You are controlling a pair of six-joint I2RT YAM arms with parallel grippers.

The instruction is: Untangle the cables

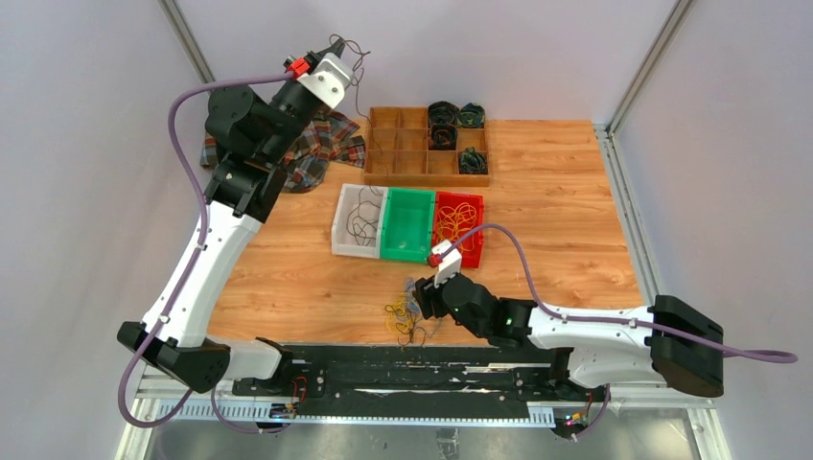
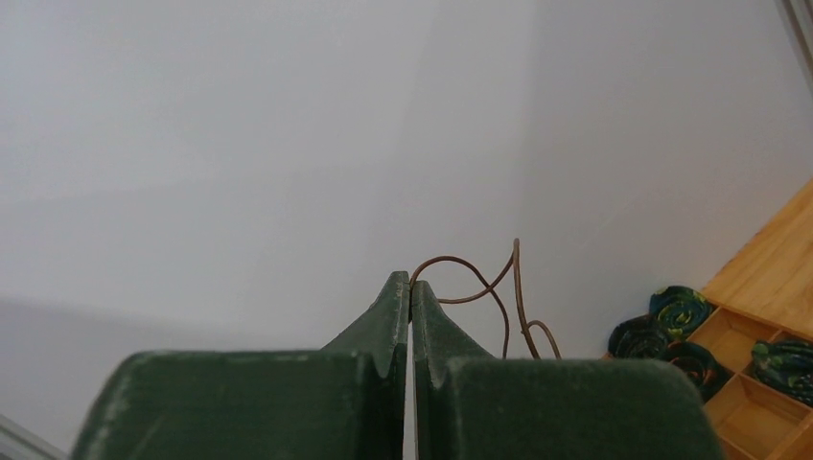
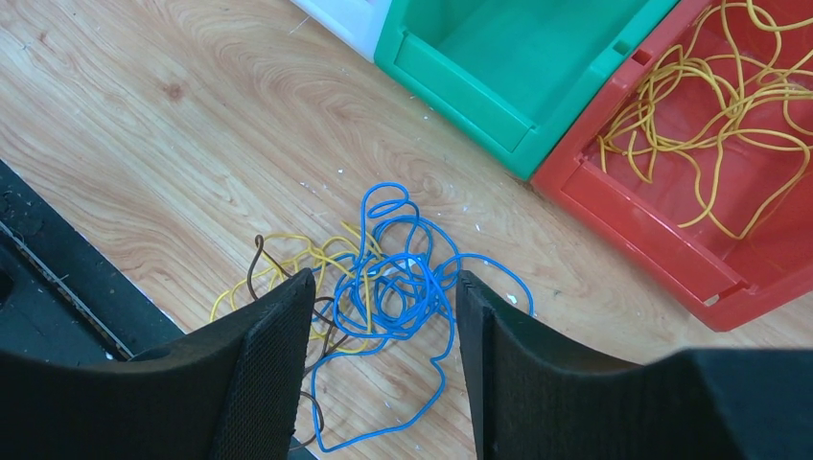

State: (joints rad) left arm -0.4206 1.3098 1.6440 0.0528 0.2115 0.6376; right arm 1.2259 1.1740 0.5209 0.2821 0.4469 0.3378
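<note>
The cables lie as a small clump (image 1: 403, 321) of blue, yellow and brown wire loops on the wood near the front edge. In the right wrist view the clump (image 3: 393, 254) sits just beyond and between the fingers. My right gripper (image 1: 414, 299) (image 3: 383, 278) is open and low over the clump, holding nothing. My left gripper (image 1: 337, 46) (image 2: 410, 284) is raised high at the back left. It is shut on a thin brown cable (image 2: 479, 287), which hangs down from it (image 1: 359, 91) towards the white bin.
Three bins stand side by side mid-table. The white bin (image 1: 337, 230) holds dark cables, the green bin (image 1: 407, 220) shows nothing inside, and the red bin (image 1: 476, 251) holds yellow cables (image 3: 709, 125). A wooden divider tray (image 1: 403, 165) with dark coils and a plaid cloth (image 1: 326, 144) lie at the back.
</note>
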